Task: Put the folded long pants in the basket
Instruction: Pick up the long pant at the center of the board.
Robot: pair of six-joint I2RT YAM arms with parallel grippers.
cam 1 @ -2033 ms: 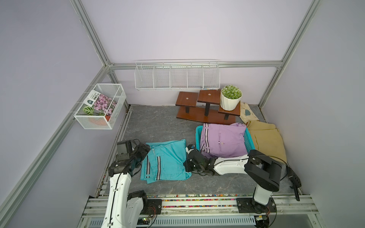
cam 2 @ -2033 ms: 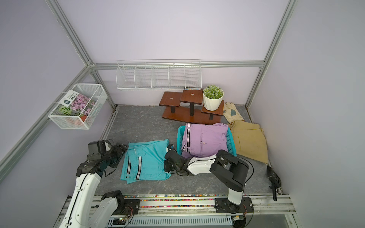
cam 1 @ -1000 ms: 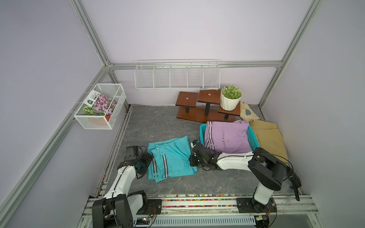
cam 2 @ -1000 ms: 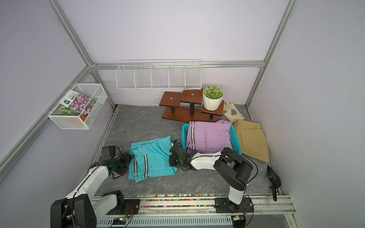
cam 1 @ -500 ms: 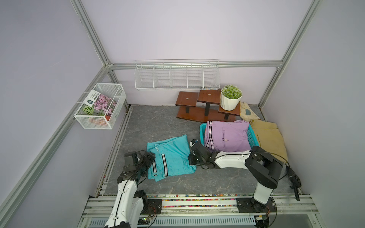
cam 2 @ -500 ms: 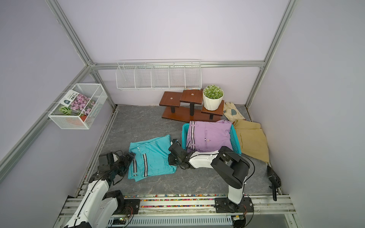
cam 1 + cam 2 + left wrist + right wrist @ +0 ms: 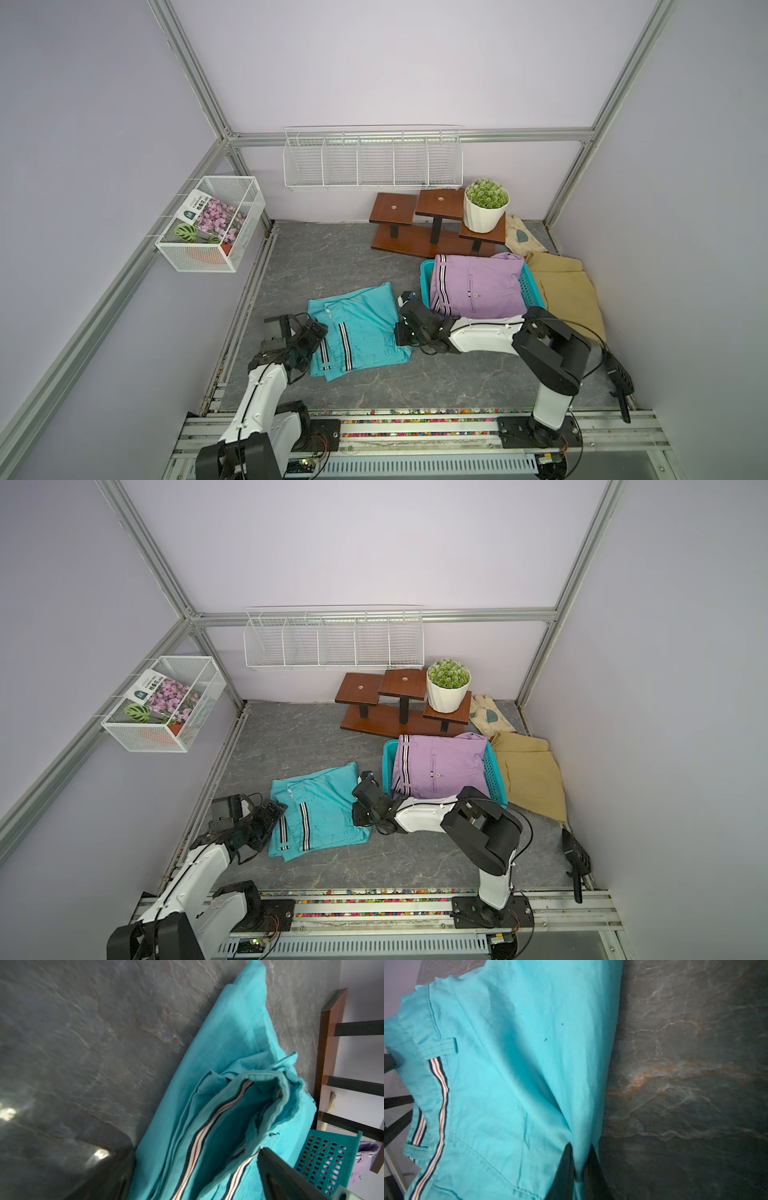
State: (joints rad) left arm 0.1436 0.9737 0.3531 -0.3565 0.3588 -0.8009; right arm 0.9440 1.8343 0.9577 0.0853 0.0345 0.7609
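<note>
The teal folded long pants (image 7: 357, 328) (image 7: 316, 812) lie flat on the grey floor, left of the teal basket (image 7: 424, 282) (image 7: 388, 762). Lilac pants (image 7: 473, 286) fill the basket, and khaki pants (image 7: 569, 295) lie to its right. My left gripper (image 7: 316, 332) (image 7: 195, 1176) is open, its jaws either side of the pants' striped left edge (image 7: 207, 1136). My right gripper (image 7: 401, 332) (image 7: 579, 1167) is shut on a pinched fold at the teal pants' right edge (image 7: 508, 1064). The basket's grid wall (image 7: 324, 1159) also shows in the left wrist view.
A stepped wooden stand (image 7: 432, 245) with a potted plant (image 7: 486, 205) stands behind the basket, with a cream cloth (image 7: 519, 237) at its right. White wire racks hang on the back wall (image 7: 374, 162) and the left wall (image 7: 212, 224). A black tool (image 7: 619, 382) lies at front right.
My left arm has come down and closed in on the teal pants' left edge with its jaws opened wide. The right gripper stays shut on the pants' other edge.
</note>
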